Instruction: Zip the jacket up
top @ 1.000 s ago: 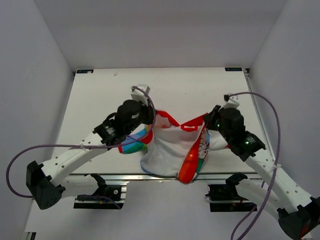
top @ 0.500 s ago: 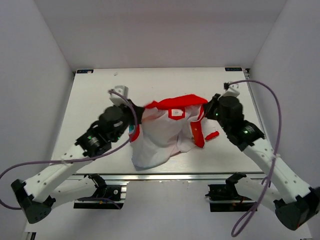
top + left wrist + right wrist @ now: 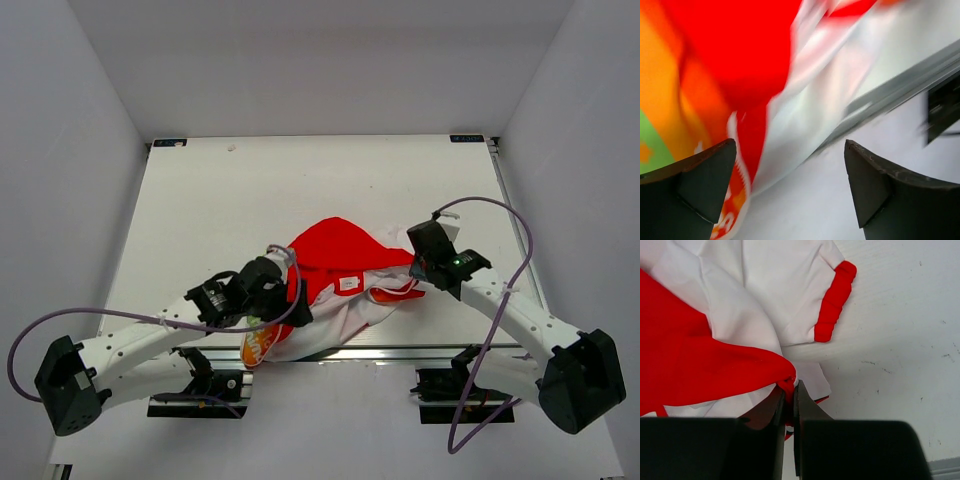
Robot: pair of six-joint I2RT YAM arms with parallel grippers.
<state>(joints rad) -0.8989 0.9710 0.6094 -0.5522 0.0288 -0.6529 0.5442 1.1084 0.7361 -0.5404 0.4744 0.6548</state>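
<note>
**Left of frame.** The left pincer (image 3: pixel 790 145) stands with its jaws wide apart and grips nothing. In the left wrist view, blurred red, orange and white cloth lies beyond the fingertips, not between them. In the overhead view this pincer sits at the lower left edge of the jacket (image 3: pixel 340 305), touching or just above the cloth; which of the two cannot be told.

**Centre of frame.** The jacket lies bunched at the lower centre of the surface (image 3: pixel 220 200), close to the near edge. The red hood (image 3: pixel 335 245) is spread across the top of the heap and the white body is crumpled below it. An orange printed part (image 3: pixel 257 347) hangs out at the lower left. The zipper is not visible in any view.

**Right of frame.** The right pincer (image 3: pixel 789 390) is closed almost completely on a thin fold of red edge cloth. A white sleeve with a red cuff (image 3: pixel 835 300) lies flat on the surface just beyond it.

**Handling.**
- Judged light, thin and limp, the cloth folds and drags rather than holding a shape.
- One grip point moves only part of the garment.
- Hems, cuffs and hood seams are doubled cloth and likely give the firmest hold.
- Zipping probably requires the front spread flat and facing up first.
- Then take hold at the bottom hem beside the zipper and at the slider tab.
</note>
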